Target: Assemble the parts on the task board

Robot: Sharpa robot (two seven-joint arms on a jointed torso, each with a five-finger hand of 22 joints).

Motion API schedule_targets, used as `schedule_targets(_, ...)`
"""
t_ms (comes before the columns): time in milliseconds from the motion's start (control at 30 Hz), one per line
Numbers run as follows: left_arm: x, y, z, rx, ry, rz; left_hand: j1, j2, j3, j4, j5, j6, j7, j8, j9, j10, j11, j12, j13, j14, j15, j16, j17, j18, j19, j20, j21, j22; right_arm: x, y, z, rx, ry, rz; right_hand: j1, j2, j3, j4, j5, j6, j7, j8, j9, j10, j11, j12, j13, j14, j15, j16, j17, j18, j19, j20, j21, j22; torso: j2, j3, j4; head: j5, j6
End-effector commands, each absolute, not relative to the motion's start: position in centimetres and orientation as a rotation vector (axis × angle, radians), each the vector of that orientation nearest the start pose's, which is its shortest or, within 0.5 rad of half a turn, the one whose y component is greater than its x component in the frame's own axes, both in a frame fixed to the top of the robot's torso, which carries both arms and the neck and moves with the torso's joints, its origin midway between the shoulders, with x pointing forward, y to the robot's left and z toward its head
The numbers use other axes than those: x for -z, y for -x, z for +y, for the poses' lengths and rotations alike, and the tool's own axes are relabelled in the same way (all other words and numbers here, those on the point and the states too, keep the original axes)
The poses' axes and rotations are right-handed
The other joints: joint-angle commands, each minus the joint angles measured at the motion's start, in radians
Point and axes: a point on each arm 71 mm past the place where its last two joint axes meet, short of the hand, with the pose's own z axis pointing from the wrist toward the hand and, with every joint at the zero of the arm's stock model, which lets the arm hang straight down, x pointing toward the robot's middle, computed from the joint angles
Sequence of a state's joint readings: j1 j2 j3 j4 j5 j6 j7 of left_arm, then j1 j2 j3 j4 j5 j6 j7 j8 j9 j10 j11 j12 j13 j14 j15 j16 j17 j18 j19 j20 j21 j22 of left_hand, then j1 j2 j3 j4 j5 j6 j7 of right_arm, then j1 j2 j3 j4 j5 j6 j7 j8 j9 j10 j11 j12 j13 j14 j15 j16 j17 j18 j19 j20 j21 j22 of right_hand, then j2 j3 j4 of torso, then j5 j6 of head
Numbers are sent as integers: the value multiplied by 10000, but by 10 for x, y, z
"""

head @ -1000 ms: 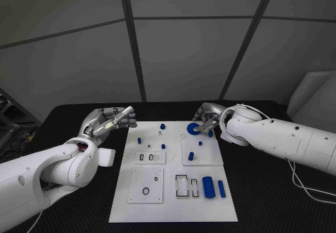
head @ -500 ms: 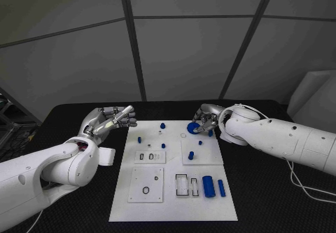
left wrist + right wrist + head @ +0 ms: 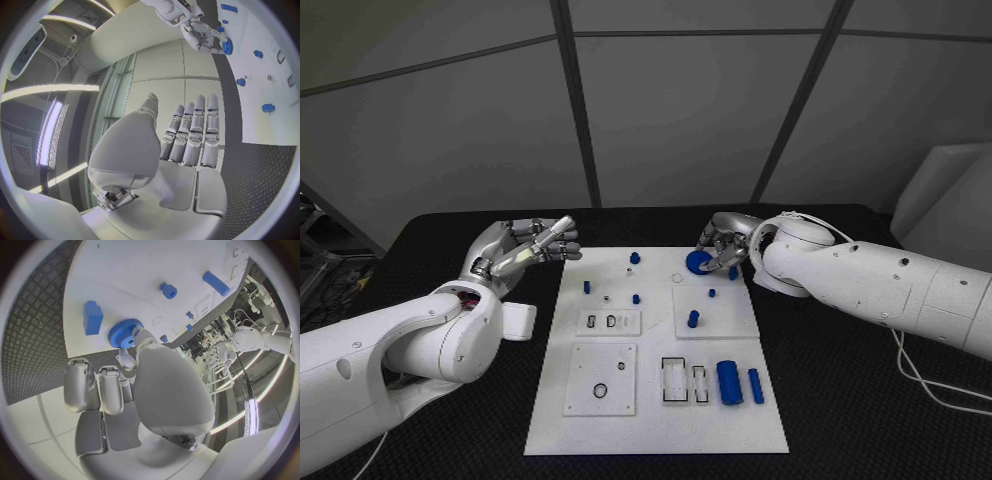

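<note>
Silver left hand [image 3: 524, 250] hovers at nine o'clock off the task board [image 3: 658, 400], released and empty. At one o'clock, the right hand [image 3: 721, 245] pinches the blue gear [image 3: 698, 263] — best lowered square, no tilting.

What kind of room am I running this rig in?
Probably a robotics lab or test cell: a black table with a white task board of blue parts, grey panelled walls behind, and ceiling strip lights in the left wrist view.
</note>
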State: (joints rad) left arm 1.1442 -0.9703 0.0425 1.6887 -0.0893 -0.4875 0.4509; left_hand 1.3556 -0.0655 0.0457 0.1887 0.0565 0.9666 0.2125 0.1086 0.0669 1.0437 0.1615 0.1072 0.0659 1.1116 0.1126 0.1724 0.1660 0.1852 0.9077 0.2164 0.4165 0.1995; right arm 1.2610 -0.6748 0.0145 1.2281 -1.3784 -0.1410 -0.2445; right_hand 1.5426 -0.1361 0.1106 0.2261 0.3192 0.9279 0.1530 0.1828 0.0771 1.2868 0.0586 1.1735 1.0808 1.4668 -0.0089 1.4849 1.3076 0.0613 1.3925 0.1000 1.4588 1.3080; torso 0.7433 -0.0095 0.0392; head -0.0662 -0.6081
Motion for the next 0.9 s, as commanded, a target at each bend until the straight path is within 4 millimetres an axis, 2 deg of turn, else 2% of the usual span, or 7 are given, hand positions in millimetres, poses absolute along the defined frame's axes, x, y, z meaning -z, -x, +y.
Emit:
schedule_targets(33, 153, -461, 232, 14765, 10280, 12669, -15, 91, -44, -19, -23, 15, 60, -32, -9, 20, 45, -66, -6, -24, 37, -56, 12, -48, 16, 49, 67, 12, 169, -555, -211, -4161, 170, 17733, 244, 109, 302, -112, -281, 327, -50, 182, 43, 208, -17, 210, 244, 682, -46, 86, 883, -96, 147, -7, 87, 342, -3, 1, -5, 7, -5)
schedule_targets(267, 153, -462, 232, 14761, 10281, 12667, -15, 91, -44, -19, -23, 15, 60, -32, -9, 20, 45, -66, -6, -24, 37, -56, 12, -48, 16, 49, 67, 12, 160, -553, -204, -4582, 484, 16521, 303, 242, 826, -287, -235, 1034, -261, 422, 87, 736, -183, 935, 1102, 721, -175, 170, 1061, -171, 394, -106, 259, 699, -1, 3, -8, 13, -1)
schedule_targets(400, 153, -462, 232, 14760, 10283, 12668, -5, 104, -52, -38, -23, 22, 58, -47, -7, 28, 43, -82, -4, -12, 36, -74, 23, -45, 10, 51, 74, 13, 156, -550, -200, -4846, 621, 15959, 225, 201, 1070, -353, -17, 1242, -330, 431, 75, 780, -242, 988, 1188, 729, -233, 190, 1103, -194, 466, -169, 312, 808, -1, 1, -4, 24, 6)
schedule_targets(600, 153, -461, 232, 14748, 10287, 12667, -5, 104, -52, -38, -23, 22, 58, -47, -7, 28, 43, -82, -4, -12, 36, -74, 23, -45, 10, 51, 74, 13, 151, -542, -189, -5252, 798, 15634, 55, 108, 1219, -369, -24, 1326, -353, 389, 49, 793, -262, 986, 1211, 732, -256, 197, 1120, -206, 498, -200, 338, 862, -11, -5, -16, 63, 18)
schedule_targets(767, 153, -461, 233, 14748, 10289, 12673, -5, 104, -52, -38, -23, 22, 58, -47, -7, 28, 43, -82, -4, -12, 36, -74, 23, -45, 10, 51, 74, 13, 146, -531, -172, -5708, 1012, 15490, -22, 38, 1320, -403, -12, 1340, -358, 340, 25, 782, -271, 962, 1204, 731, -262, 196, 1120, -215, 524, -213, 357, 905, -16, -17, -18, 54, 23)
schedule_targets(900, 153, -461, 232, 14760, 10292, 12687, -5, 104, -52, -38, -23, 22, 58, -47, -7, 28, 43, -82, -4, -12, 36, -74, 23, -45, 10, 51, 74, 13, 142, -525, -147, -6016, 1372, 15293, -72, -14, 1428, -446, 12, 1325, -343, 281, -2, 761, -261, 926, 1184, 733, -262, 199, 1132, -218, 527, -216, 361, 916, -14, -14, 16, 22, 42)
